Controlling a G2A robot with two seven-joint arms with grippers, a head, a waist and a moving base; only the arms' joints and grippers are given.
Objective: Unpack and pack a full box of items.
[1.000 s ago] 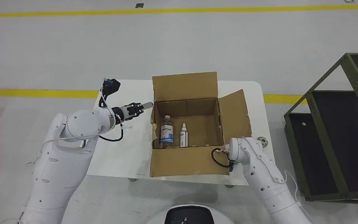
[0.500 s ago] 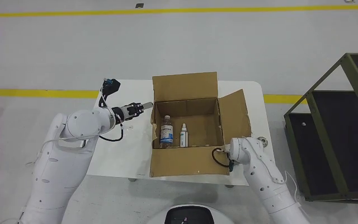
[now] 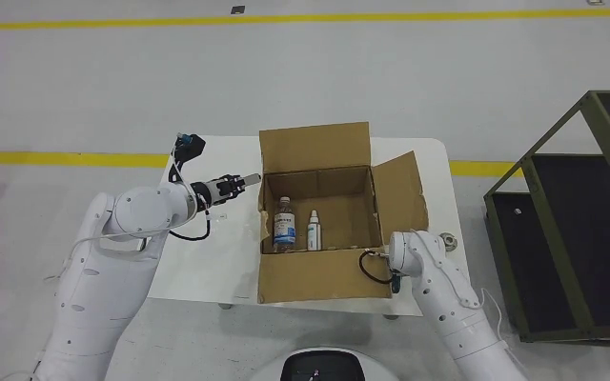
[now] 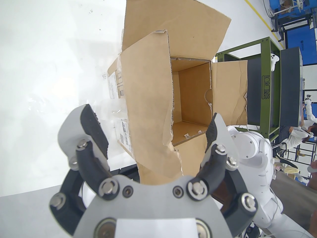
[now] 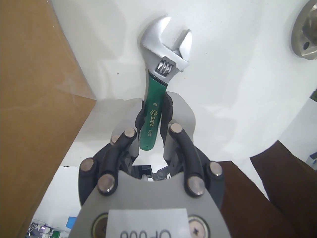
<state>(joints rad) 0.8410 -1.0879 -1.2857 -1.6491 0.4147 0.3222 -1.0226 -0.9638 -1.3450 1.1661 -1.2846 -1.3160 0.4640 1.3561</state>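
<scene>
1. Two bottles (image 3: pixel 284 227) lay in the open box (image 3: pixel 319 276) at your top view's centre
2. Your left gripper (image 3: pixel 253 178) gaped wide, left of the box
3. Your right gripper (image 5: pixel 154 113) clamped a green-handled wrench (image 5: pixel 162 58) beside the box

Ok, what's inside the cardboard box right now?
Two bottles side by side: a larger bottle and a smaller bottle. The near wall of the box hides the floor behind it.
</scene>
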